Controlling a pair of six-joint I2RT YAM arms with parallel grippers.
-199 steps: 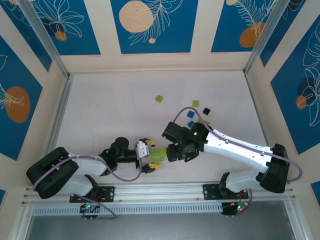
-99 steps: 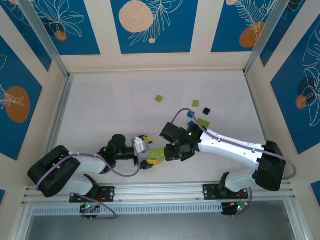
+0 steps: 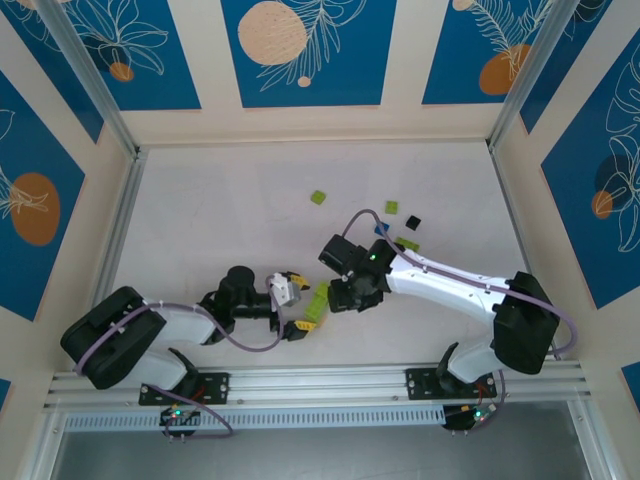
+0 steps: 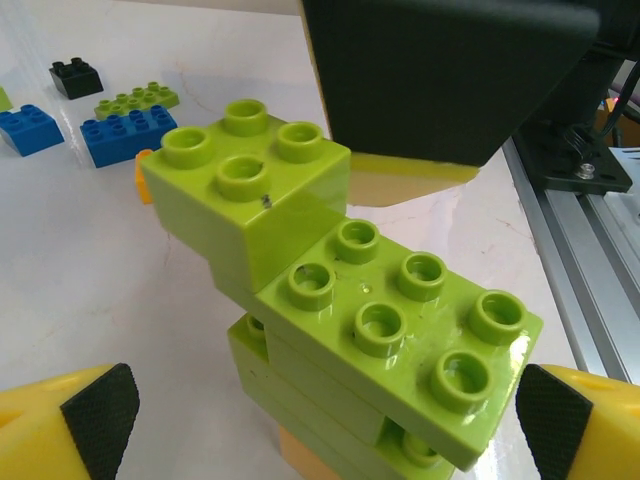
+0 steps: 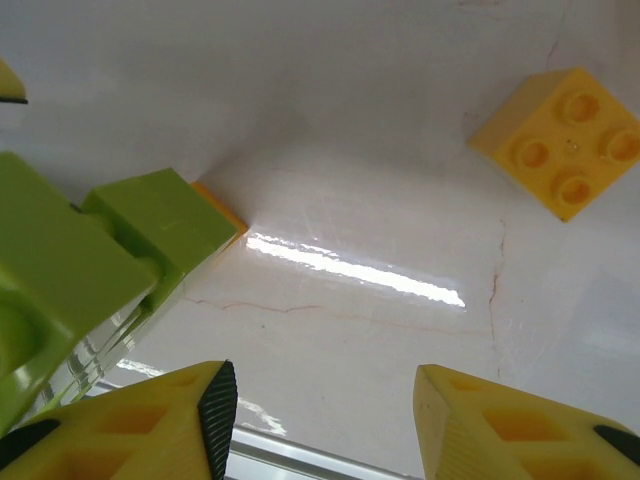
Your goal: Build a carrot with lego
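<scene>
- One lime green stack [image 4: 340, 300] of lego stands near the near edge of the table [image 3: 200, 220], about midway along it, between the two arms. An orange brick [image 5: 218, 205] peeks out from under it.
- Wide open, the left gripper [image 3: 296, 305] has a finger on either side of the stack, neither touching in the left wrist view. It looks placed to brace or take the stack.
- Jaws apart, the right gripper [image 5: 322, 400] has nothing between them. The stack lies just outside one finger, so it is probably steadying the side, not gripping.
- Toward the far right, a blue brick [image 4: 125, 135], black brick [image 4: 75, 75] and green plate [image 4: 135, 98] lie loose as spare stock. A lone green brick [image 3: 318, 197] sits nearer the middle.
- A yellow-orange brick [image 5: 560, 140] lies flat near the right gripper, apart from the stack. It is likely a body piece.
- Judged progress: leafy top mostly built, orange body barely begun.
</scene>
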